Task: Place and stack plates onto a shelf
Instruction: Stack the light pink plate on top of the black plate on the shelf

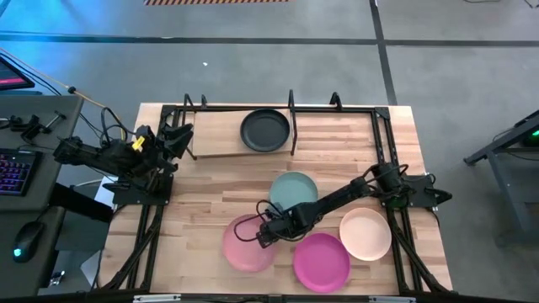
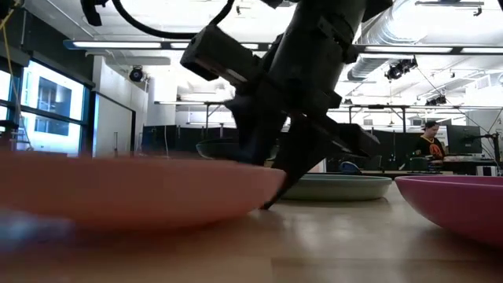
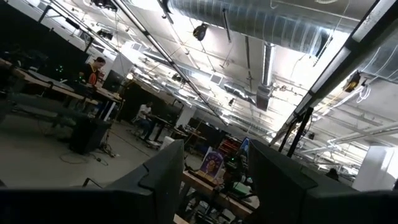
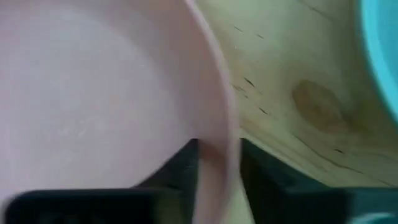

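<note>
**Right fingers astride light pink plate rim; dark grey plate on shelf**

Nearest the front tabletop (image 1: 202,210) edge: magenta plate (image 1: 321,261), flat, just beside the light pink plate (image 1: 246,246) on one side and the cream plate (image 1: 365,233) on the other. All three resting on bare wood.

Right gripper (image 1: 266,233): reached in low over the light pink plate's inner edge. Right fingers (image 4: 180,165) set one inside and one outside the rim (image 4: 217,149), closing about it; full clamp not confirmable from the wrist view. Plate not visibly raised from the tabletop in the low view.

Mid tabletop: light teal plate (image 1: 294,190), flat, just behind the right gripper, apart from the pink one.

Far side: shelf (image 1: 219,139), light-wood board within black rod frame. Dark grey plate (image 1: 265,130) lying on the board near an upright divider (image 1: 291,118).

Far left corner: left gripper (image 1: 173,139), parked beside the shelf's end, fingers (image 3: 161,180) spread apart, nothing between them.

Beyond the table: workshop room, desks, a seated person (image 2: 430,141) in the distance.
</note>
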